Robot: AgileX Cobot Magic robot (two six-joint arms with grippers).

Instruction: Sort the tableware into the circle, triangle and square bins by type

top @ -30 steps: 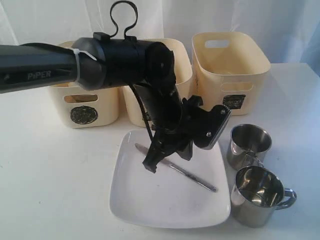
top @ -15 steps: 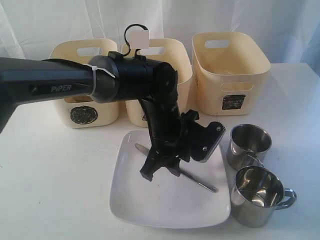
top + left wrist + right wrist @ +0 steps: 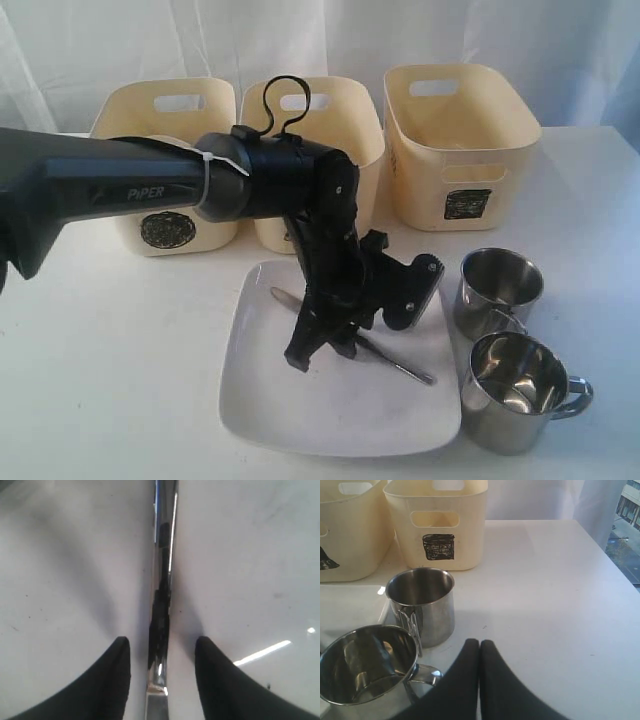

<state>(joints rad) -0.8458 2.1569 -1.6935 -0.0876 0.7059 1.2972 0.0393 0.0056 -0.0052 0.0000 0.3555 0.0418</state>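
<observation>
Since the earlier frame the left tool (image 3: pixel 161 642) is lowered and opened astride the knife (image 3: pixel 164 555) on the plate (image 3: pixel 300 410); closing on it is called for next.

Setting: a staged robot test station, lab type rather than a home kitchen. Evidence: a bare white table (image 3: pixel 90 380) backed by a plain white curtain (image 3: pixel 100 40); a row of three matching cream bins, the left bin (image 3: pixel 165 175) with a hand-scribbled black circle, the middle bin (image 3: pixel 320 110) with its mark hidden, the right bin (image 3: pixel 460 150) with a black square; a black robot arm (image 3: pixel 100 185) lettered PIPER. Right wrist view adds a window (image 3: pixel 630 510) beyond the table edge, with a building front outside.
</observation>
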